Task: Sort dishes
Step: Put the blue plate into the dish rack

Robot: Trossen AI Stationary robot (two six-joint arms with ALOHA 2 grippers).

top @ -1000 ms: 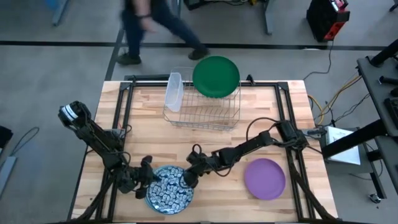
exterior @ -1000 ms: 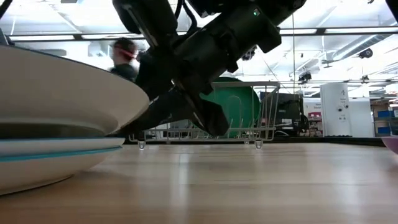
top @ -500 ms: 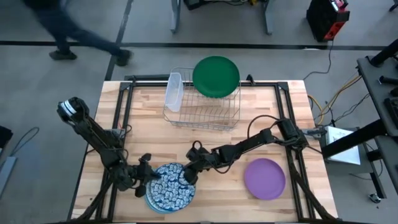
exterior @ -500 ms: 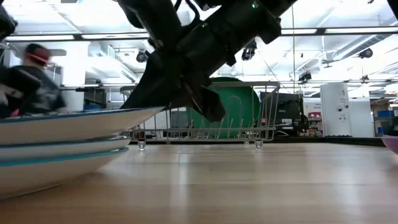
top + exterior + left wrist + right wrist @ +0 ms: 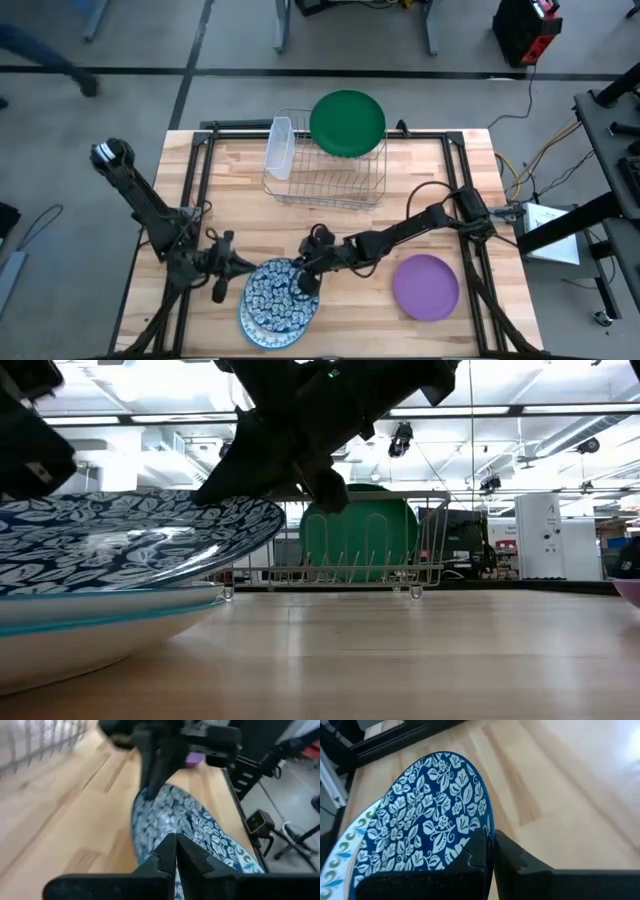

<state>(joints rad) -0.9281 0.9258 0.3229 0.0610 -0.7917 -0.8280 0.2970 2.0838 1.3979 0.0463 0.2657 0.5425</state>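
Right gripper [image 5: 305, 283] on patterned plate [image 5: 275, 303]

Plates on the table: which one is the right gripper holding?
The top blue-and-white leaf-patterned plate, lifted off the stack below it; the right gripper pinches its rim. The purple plate lies flat alone; the green plate stands in the wire rack.

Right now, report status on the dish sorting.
Right gripper shut on top patterned plate, lifted off the stack. Left gripper beside the plate, fingers shut. Purple plate untouched. Green plate in rack.
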